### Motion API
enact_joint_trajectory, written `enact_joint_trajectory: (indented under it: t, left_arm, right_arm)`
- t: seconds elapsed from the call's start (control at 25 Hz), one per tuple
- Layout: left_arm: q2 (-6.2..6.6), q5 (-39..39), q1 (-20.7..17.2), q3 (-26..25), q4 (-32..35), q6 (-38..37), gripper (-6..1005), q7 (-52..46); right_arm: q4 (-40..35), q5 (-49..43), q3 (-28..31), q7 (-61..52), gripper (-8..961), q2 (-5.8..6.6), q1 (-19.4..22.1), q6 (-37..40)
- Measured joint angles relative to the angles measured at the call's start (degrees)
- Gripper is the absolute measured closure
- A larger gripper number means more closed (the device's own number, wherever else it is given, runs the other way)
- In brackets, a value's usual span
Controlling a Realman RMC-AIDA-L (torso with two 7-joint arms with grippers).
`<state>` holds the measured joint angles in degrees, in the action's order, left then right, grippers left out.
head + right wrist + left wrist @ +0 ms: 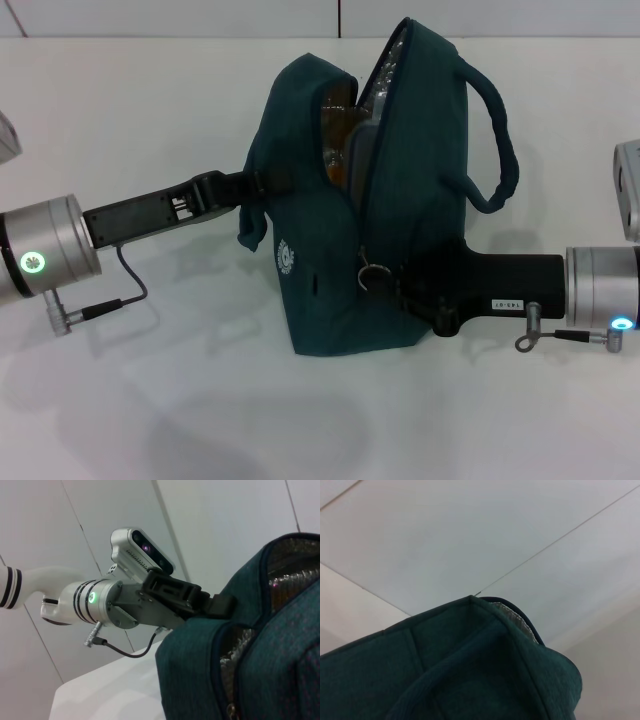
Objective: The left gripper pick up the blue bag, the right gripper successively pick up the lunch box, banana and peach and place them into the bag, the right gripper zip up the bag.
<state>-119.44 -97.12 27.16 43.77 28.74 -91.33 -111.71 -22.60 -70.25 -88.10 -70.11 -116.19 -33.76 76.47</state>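
Note:
The blue bag stands upright at the middle of the white table. Its top is unzipped and gapes, showing silver lining and something orange inside. I cannot tell lunch box, banana or peach apart in there. My left gripper is shut on the bag's strap at its left side; the right wrist view shows that grip on the bag. My right gripper is against the bag's front at the lower end of the zipper, shut on the zipper pull. Bag fabric fills the lower part of the left wrist view.
The bag's loop handle sticks out to the right above my right arm. My right wrist camera shows at the head view's right edge and my left one at the far left edge.

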Motion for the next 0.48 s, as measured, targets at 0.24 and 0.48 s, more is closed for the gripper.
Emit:
enact_joint_trajectory:
  t: [0.24,0.48]
  left_arm:
    - [0.0,0.01,0.0,0.0,0.0,-0.04,892,0.01]
    - [0.08,0.01,0.31,0.0,0.0,-0.02,890,0.19]
  right_arm:
    - [-0.55,1.57,0.06,1.04,947,0.0,1.99,0.7]
    - [-2.01,7.95,0.13,8.56,947,0.07,5.53,6.31]
